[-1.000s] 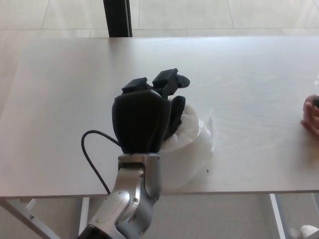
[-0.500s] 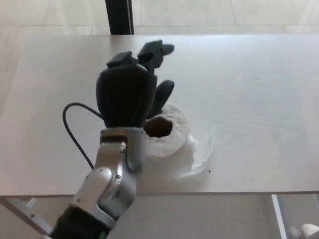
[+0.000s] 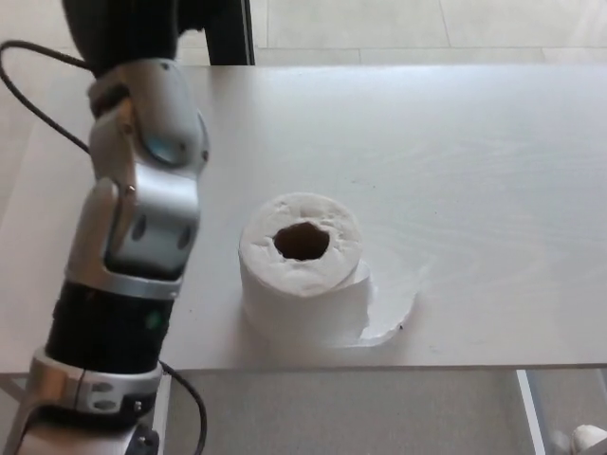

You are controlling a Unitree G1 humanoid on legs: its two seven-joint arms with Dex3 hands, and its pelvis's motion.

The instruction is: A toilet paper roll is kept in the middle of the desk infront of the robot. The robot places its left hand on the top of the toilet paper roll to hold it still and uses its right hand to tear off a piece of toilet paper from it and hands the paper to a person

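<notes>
Head view. My left forearm (image 3: pixel 133 237) rises along the left side of the frame, silver wrist housing above a black sleeve, with a black cable (image 3: pixel 38 90) looping off toward the left edge. My left hand (image 3: pixel 123 33) is cut off by the top border; only its black base shows, so I cannot tell whether its fingers are spread or curled. It is lifted clear of the toilet paper roll (image 3: pixel 302 270). The roll stands on end near the front edge of the pale wooden desk (image 3: pixel 474 171), its cardboard core facing up. A loose tail of paper (image 3: pixel 394 313) trails from its base to the right, lying flat on the desk. My right hand does not appear.
</notes>
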